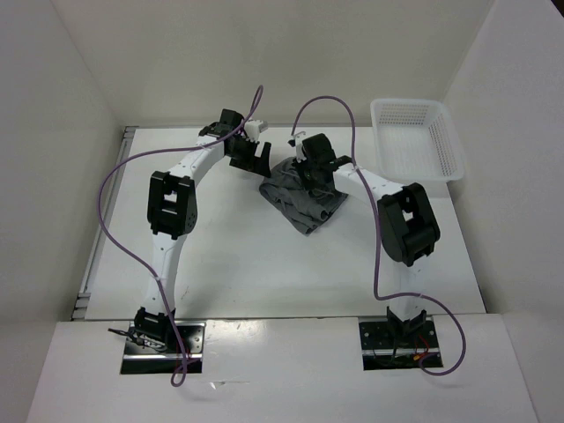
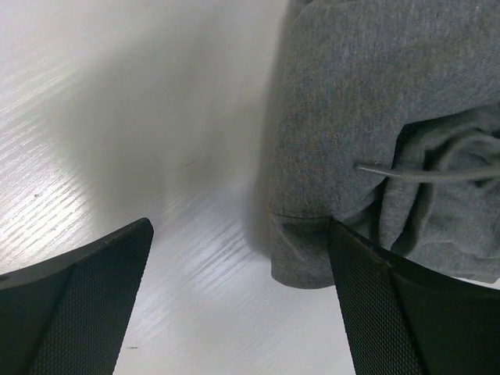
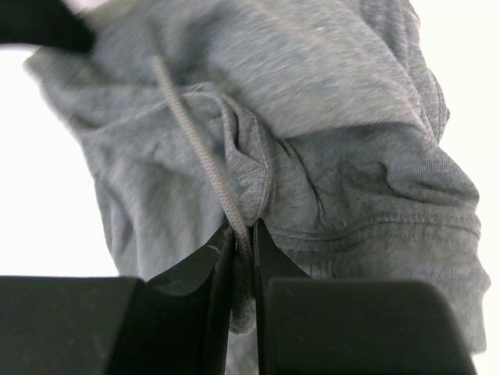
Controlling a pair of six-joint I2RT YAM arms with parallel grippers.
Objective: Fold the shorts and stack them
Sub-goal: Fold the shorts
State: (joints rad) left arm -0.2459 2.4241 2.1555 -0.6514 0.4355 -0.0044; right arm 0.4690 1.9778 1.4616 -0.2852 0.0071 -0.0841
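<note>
The grey shorts (image 1: 304,201) lie crumpled in a heap on the white table, between the two arms. My right gripper (image 1: 310,169) sits on the heap's far edge, shut with the drawstring (image 3: 195,148) pinched between its fingers (image 3: 269,258). My left gripper (image 1: 249,157) hovers just left of the heap, open. In the left wrist view a corner of the shorts (image 2: 375,117) lies against the inner side of the right finger (image 2: 367,305), and bare table fills the gap.
A white mesh basket (image 1: 416,137) stands at the back right of the table (image 1: 229,256). White walls enclose the table on the left, back and right. Purple cables loop above both arms.
</note>
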